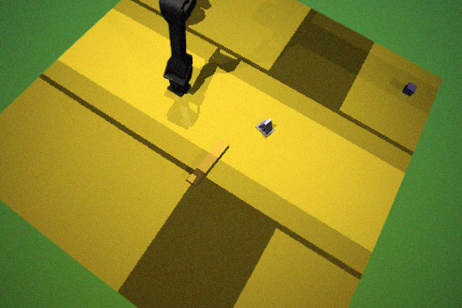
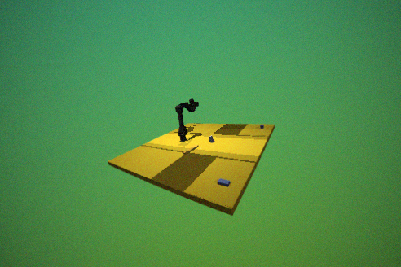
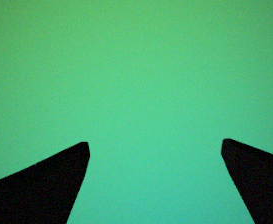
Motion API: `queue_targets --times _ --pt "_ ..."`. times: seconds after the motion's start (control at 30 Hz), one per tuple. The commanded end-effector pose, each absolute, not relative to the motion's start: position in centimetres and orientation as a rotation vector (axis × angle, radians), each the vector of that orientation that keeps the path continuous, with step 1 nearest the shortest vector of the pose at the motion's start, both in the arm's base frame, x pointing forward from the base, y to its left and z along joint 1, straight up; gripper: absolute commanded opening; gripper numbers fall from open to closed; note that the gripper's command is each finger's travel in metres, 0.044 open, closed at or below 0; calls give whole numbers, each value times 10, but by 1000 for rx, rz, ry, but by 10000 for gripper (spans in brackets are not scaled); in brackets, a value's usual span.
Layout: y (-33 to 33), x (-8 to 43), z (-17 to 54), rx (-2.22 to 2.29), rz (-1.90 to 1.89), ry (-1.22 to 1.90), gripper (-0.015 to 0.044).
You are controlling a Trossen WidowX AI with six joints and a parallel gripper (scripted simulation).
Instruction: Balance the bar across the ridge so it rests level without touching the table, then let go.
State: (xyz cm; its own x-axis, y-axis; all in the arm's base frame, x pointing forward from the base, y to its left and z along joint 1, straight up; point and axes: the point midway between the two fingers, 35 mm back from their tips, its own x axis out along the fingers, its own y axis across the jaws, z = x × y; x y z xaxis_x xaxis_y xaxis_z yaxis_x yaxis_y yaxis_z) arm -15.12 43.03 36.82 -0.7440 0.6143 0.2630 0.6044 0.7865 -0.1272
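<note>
The bar (image 1: pixel 212 158) (image 2: pixel 192 150) is a long, thin orange strip lying on the table, apart from the ridge. The ridge (image 1: pixel 268 125) (image 2: pixel 211 139) is a small grey upright piece on a square base, standing on the bright yellow band with nothing across it. My gripper (image 3: pixel 155 147) is open and empty, with both dark fingers wide apart and only green background between them in the wrist view. It is raised high above the table, away from both bar and ridge. In the exterior view it is too small to show its fingers.
A small dark purple block (image 1: pixel 410 88) (image 2: pixel 262 126) sits near the far right corner of the table. A flat blue block (image 2: pixel 223 182) lies near the front corner in the exterior view. The black arm (image 1: pixel 177 40) (image 2: pixel 181 120) stands on the yellow band. Dark patches and stripes cross the table.
</note>
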Motion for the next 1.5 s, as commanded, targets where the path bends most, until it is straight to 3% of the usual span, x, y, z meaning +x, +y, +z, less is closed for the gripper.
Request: queue_targets --times 0.0,0.1,0.73,1.47 --pt "431 -151 368 -941 50 -2687 374" --pt "434 -142 366 -973 66 -2679 315" --pt "459 -12 346 -1418 295 -2449 315" --pt "447 156 306 -1878 616 -1967 315"
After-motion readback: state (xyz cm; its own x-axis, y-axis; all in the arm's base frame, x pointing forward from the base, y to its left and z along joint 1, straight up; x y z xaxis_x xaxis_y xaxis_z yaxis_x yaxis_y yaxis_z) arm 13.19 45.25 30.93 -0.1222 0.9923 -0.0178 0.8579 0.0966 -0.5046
